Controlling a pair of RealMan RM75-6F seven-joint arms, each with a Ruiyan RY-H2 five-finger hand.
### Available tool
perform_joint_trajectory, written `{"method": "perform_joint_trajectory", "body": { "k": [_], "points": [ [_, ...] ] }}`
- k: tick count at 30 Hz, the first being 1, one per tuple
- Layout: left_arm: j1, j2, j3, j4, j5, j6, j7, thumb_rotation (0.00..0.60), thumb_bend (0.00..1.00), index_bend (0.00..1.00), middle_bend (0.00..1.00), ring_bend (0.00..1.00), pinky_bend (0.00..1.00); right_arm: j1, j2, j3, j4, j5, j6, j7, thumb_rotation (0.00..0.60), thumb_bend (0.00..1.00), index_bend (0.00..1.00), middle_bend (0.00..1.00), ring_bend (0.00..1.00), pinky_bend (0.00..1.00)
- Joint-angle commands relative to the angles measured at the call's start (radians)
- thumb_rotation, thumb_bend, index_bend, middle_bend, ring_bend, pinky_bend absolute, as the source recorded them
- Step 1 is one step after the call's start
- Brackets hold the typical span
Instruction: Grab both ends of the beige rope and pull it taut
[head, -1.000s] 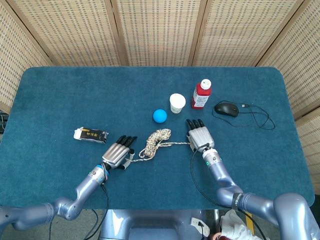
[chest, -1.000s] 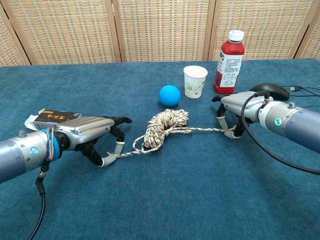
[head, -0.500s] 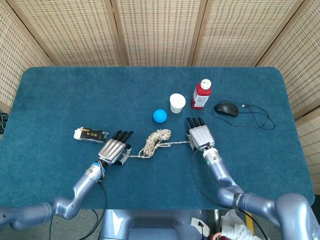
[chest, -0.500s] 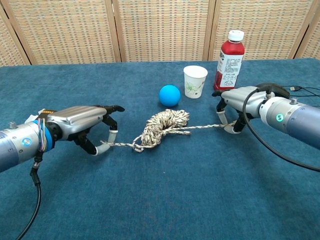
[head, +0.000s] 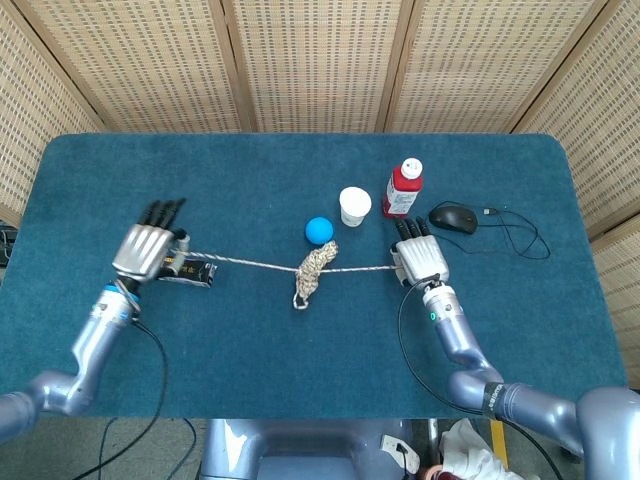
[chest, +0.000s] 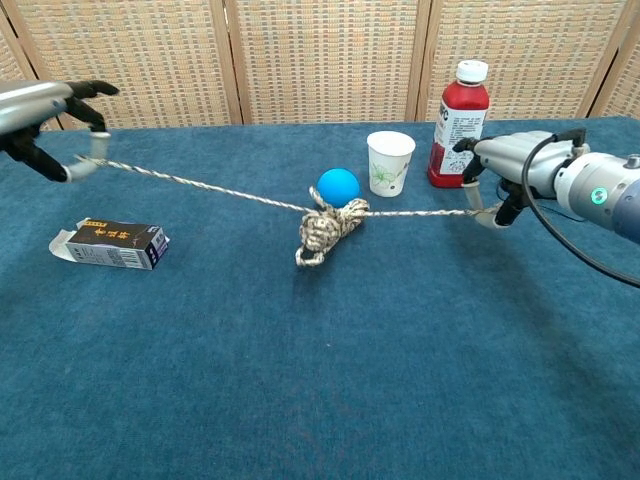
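The beige rope (head: 258, 265) (chest: 210, 186) runs in a nearly straight line between my two hands, lifted off the table. A tangled bundle of its coils (head: 312, 270) (chest: 326, 229) hangs from the middle, just in front of the blue ball. My left hand (head: 146, 248) (chest: 48, 112) pinches the left end, raised at the far left above the black box. My right hand (head: 420, 260) (chest: 505, 172) pinches the right end in front of the red bottle.
A blue ball (head: 319, 230) (chest: 339, 187), a white paper cup (head: 354, 205) (chest: 390, 162) and a red bottle (head: 403, 187) (chest: 459, 125) stand behind the rope. A black mouse (head: 453, 217) with its cable lies to the right. A black box (chest: 112, 243) lies under the left span.
My left hand has swung far to the left and up with its rope end. My right hand has moved slightly right. The rope has pulled out straight and the bundle has shrunk and lifted.
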Motion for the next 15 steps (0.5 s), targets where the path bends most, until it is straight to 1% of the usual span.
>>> {"method": "perform_joint_trajectory", "body": {
  "k": [1, 6, 9, 15],
  "points": [
    [0.022, 0.058, -0.017, 0.046, -0.021, 0.001, -0.040, 0.600, 0.49, 0.78, 0.00, 0.00, 0.00, -0.008, 0.021, -0.001, -0.008, 0.010, 0.011, -0.018, 0.600, 0.48, 0.69, 0.00, 0.00, 0.00],
    [0.036, 0.086, -0.009, 0.135, -0.027, -0.026, -0.106, 0.600, 0.49, 0.78, 0.00, 0.00, 0.00, -0.023, 0.051, -0.001, 0.001, 0.045, 0.014, -0.039, 0.600, 0.48, 0.69, 0.00, 0.00, 0.00],
    [0.046, 0.081, -0.002, 0.207, -0.030, -0.043, -0.154, 0.600, 0.49, 0.78, 0.00, 0.00, 0.00, -0.034, 0.066, -0.001, 0.014, 0.068, 0.013, -0.045, 0.600, 0.48, 0.69, 0.00, 0.00, 0.00],
    [0.054, 0.057, 0.011, 0.289, -0.017, -0.062, -0.230, 0.600, 0.49, 0.78, 0.00, 0.00, 0.00, -0.048, 0.082, -0.007, 0.024, 0.088, 0.010, -0.047, 0.600, 0.48, 0.69, 0.00, 0.00, 0.00]
  ]
}}
